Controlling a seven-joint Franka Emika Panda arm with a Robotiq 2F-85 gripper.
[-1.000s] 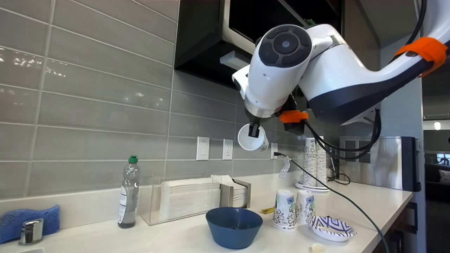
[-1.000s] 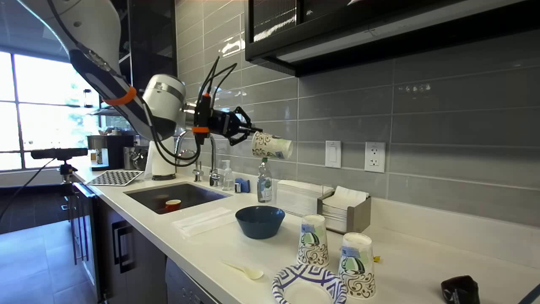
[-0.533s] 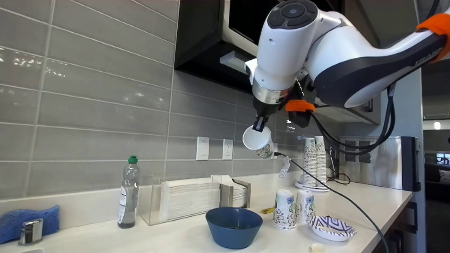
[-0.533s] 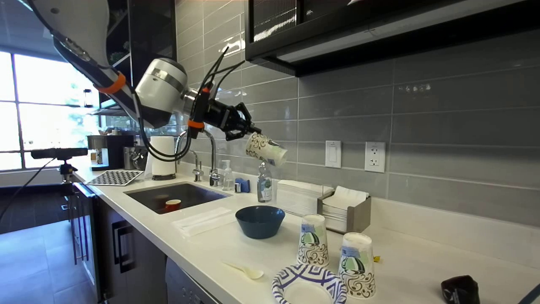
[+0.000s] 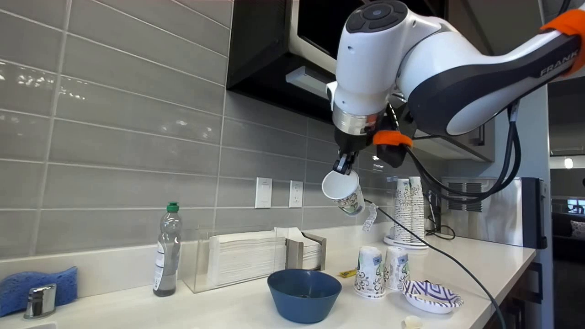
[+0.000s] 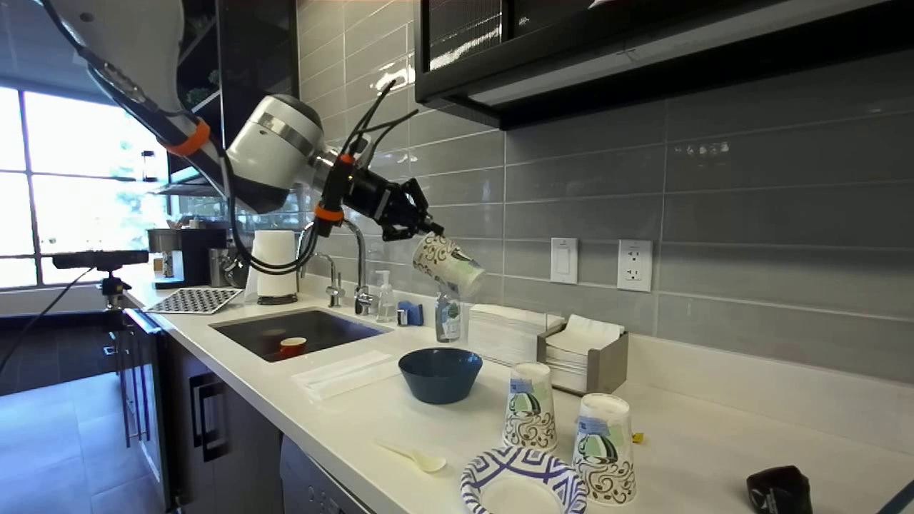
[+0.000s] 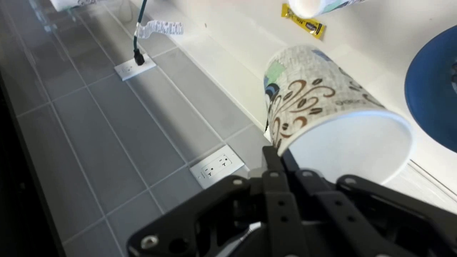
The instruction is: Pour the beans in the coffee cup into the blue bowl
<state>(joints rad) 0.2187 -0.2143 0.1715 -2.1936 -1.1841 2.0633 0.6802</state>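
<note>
- Jaws are pinching one side of the coffee cup (image 7: pixel 310 89).
- That small pinch could be slipping soon, dropping it beside the blue bowl (image 5: pixel 304 299).

You're pinching cup (image 7: pixel 321 94) by rim in gripper (image 7: pixel 281 160); cup hanging tilted, white inside showing. Bowl (image 7: pixel 425 92) sitting at right edge, partly cut off. Yellow packet (image 7: pixel 305 22) lying on counter (image 7: pixel 371 39) near second cup (image 7: pixel 317 7). Tagged cord (image 7: pixel 140 18) running into outlet (image 7: pixel 127 70); second outlet (image 7: pixel 216 166) showing below.
</note>
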